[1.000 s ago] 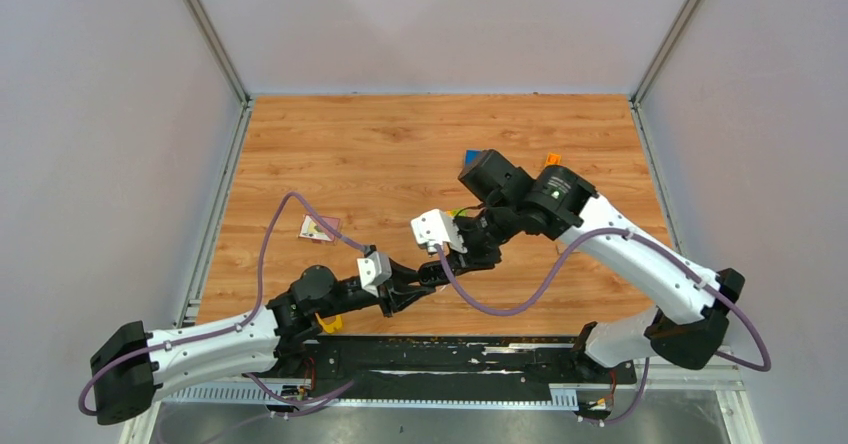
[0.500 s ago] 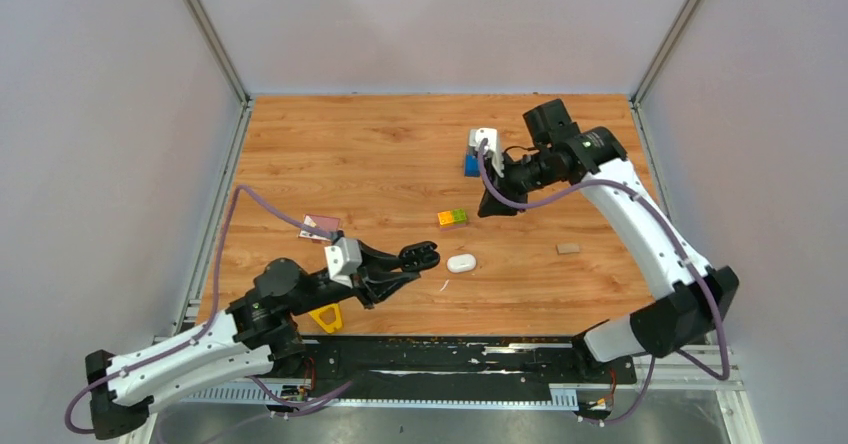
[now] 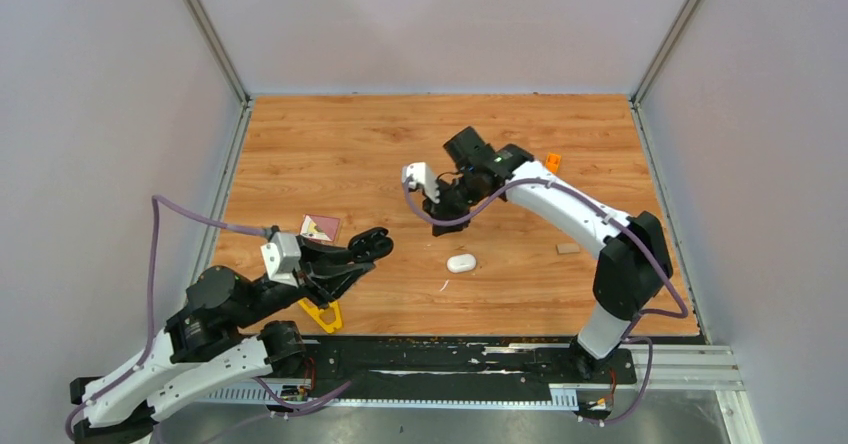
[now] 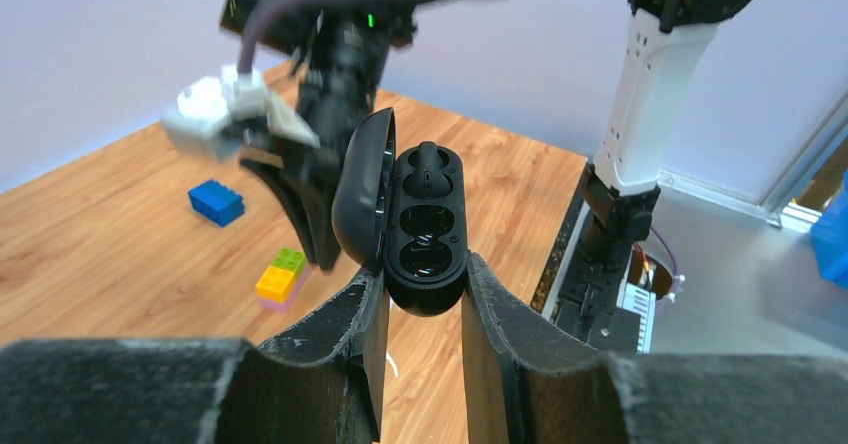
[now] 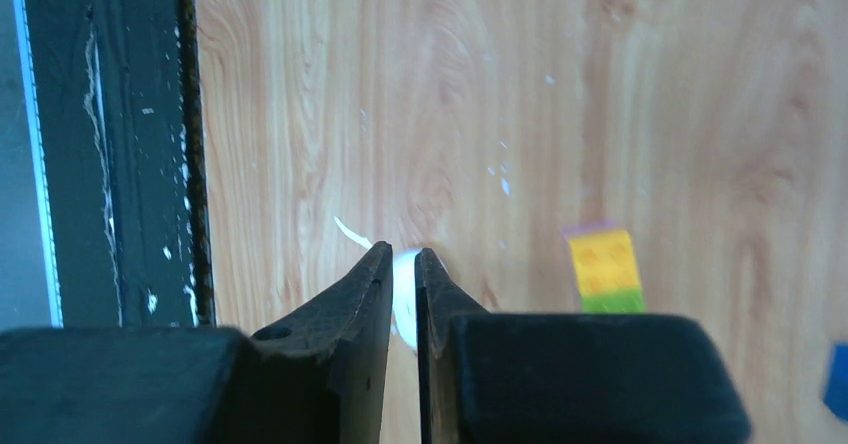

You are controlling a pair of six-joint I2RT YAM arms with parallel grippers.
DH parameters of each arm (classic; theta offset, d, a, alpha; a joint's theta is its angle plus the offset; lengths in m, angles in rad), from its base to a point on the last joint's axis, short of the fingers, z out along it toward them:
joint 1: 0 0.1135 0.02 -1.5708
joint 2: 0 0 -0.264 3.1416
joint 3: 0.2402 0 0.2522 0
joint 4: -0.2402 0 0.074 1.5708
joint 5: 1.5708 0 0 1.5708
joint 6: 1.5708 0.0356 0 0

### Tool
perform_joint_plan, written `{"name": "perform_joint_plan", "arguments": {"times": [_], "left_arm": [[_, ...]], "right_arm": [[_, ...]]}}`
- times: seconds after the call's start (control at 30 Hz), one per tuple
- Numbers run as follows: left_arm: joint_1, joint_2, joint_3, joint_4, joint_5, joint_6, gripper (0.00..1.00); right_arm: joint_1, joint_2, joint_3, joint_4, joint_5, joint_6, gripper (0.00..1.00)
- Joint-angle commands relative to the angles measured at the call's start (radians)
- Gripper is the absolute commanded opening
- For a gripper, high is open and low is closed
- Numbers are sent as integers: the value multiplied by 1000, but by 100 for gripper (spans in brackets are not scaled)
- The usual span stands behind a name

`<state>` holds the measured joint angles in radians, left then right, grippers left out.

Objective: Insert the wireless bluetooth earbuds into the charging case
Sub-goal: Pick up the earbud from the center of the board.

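My left gripper (image 3: 372,242) (image 4: 422,269) is shut on the lower end of the black charging case (image 4: 428,214) (image 3: 378,236) and holds it up over the table's left-middle. The lid (image 4: 360,194) stands open to the left. A black earbud (image 4: 428,164) sits in the upper socket, and the lower socket is glossy and bare. My right gripper (image 3: 448,222) (image 5: 405,251) hangs over the table's middle, beyond the case. Its jaws are shut down to a thin slit with nothing gripped. Through that slit a white oval pod (image 3: 461,262) (image 5: 404,299) shows on the table.
A yellow-green-pink brick stack (image 5: 603,269) (image 4: 280,274) lies by the right gripper, with a blue brick (image 4: 216,202) farther back. An orange piece (image 3: 552,161) and a tan block (image 3: 568,248) lie to the right. A card (image 3: 320,227) and a yellow triangle (image 3: 322,315) lie left. The black rail (image 3: 450,354) runs along the near edge.
The two grippers met at mid-table a second ago. My left arm has since drawn back left with the case. The right arm swung to the back right, then returned to the middle, its jaws narrowing.
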<state>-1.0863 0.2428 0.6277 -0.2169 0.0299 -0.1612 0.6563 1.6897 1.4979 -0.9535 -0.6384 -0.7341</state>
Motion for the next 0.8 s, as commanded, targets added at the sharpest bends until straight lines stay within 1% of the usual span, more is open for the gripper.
{"name": "perform_joint_plan", "arguments": {"times": [0.0, 0.1, 0.2, 0.37, 0.43, 0.5, 0.57, 0.63, 0.77], "left_arm": [[-4, 1, 123, -100, -60, 14, 0], [-4, 18, 170, -135, -63, 27, 0], [-3, 29, 198, -155, -65, 35, 0], [-4, 16, 198, -160, -74, 20, 0], [-3, 10, 194, -165, -78, 13, 0], [-3, 3, 190, -167, -79, 5, 0], [-4, 1, 183, -165, -80, -6, 0], [-4, 4, 176, -159, -79, -12, 0], [-4, 17, 160, -136, -63, -15, 0]], "right_arm": [[130, 88, -50, 218, 64, 170, 15], [208, 156, -25, 274, 95, 222, 16], [260, 224, 26, 271, 147, 229, 17], [294, 304, 93, 274, 213, 243, 20], [299, 328, 121, 278, 208, 254, 24], [308, 359, 154, 272, 204, 262, 30], [322, 397, 196, 267, 210, 266, 42], [338, 425, 223, 281, 228, 266, 46], [361, 504, 318, 267, 231, 273, 47]]}}
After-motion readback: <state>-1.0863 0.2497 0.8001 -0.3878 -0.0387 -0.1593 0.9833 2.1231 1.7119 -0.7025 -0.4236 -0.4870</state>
